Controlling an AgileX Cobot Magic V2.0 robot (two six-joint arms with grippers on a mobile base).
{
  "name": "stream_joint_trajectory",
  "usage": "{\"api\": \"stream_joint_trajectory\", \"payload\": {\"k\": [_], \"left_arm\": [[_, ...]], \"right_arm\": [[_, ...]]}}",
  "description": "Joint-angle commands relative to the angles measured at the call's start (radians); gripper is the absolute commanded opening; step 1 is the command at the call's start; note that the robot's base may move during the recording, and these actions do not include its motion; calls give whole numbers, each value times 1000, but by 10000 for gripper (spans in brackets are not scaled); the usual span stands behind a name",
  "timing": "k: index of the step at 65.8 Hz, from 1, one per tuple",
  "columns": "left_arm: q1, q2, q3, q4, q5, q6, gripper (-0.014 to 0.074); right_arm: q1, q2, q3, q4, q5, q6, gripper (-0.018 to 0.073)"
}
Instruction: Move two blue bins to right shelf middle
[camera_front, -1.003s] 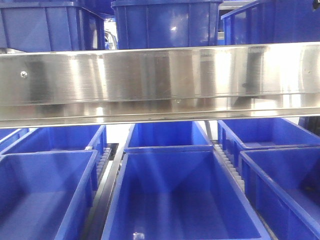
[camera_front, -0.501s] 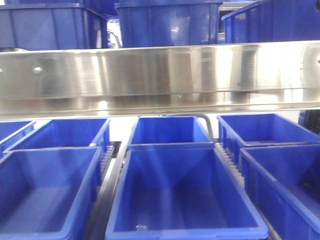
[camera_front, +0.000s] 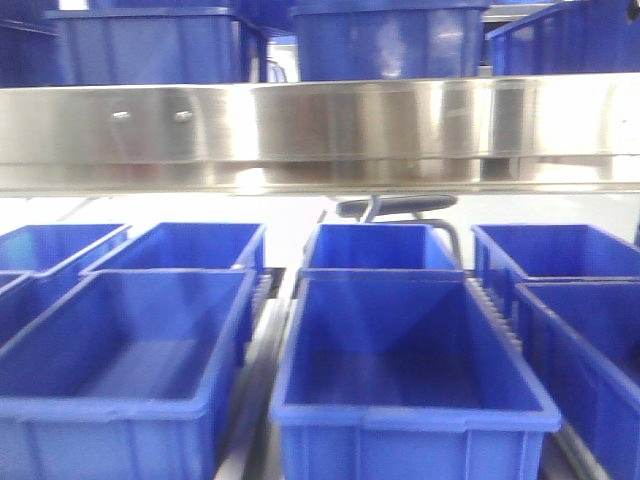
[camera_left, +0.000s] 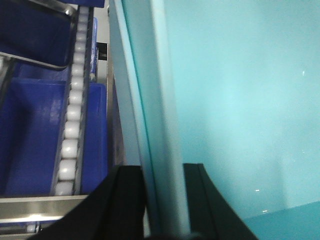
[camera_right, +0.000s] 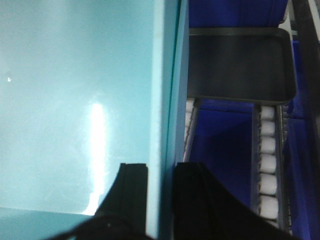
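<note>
A pale cyan-blue bin (camera_left: 240, 100) fills the right of the left wrist view. Its left wall and thick rim run between the fingers of my left gripper (camera_left: 162, 197), which is shut on that wall. The right wrist view shows a pale cyan-blue bin (camera_right: 75, 100) on its left side, and my right gripper (camera_right: 161, 195) is shut on its right wall. Whether one bin or two nested ones are held I cannot tell. Neither the pale bin nor the grippers appear in the front view.
Rows of dark royal-blue bins (camera_front: 410, 350) sit on roller tracks (camera_left: 70, 135) under a steel shelf beam (camera_front: 320, 130). More dark bins (camera_front: 385, 40) stand on the level above. A black tray (camera_right: 235, 65) lies over the rollers (camera_right: 267, 165) to the right.
In the front view the shelf has drawn back and slid to the right. The near walls of the front dark bins now show, and a further bin has come in at the left.
</note>
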Motion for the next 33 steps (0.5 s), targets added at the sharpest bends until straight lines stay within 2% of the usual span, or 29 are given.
{"api": "stream_joint_trajectory", "payload": {"k": [1, 33], "left_arm": [[-3, -20, -18, -26, -76, 7, -111], [-3, -20, -18, -26, -76, 7, -111]], "right_arm": [[1, -22, -18, 29, -107, -2, -163], [1, -20, -18, 29, -109, -2, -163]]}}
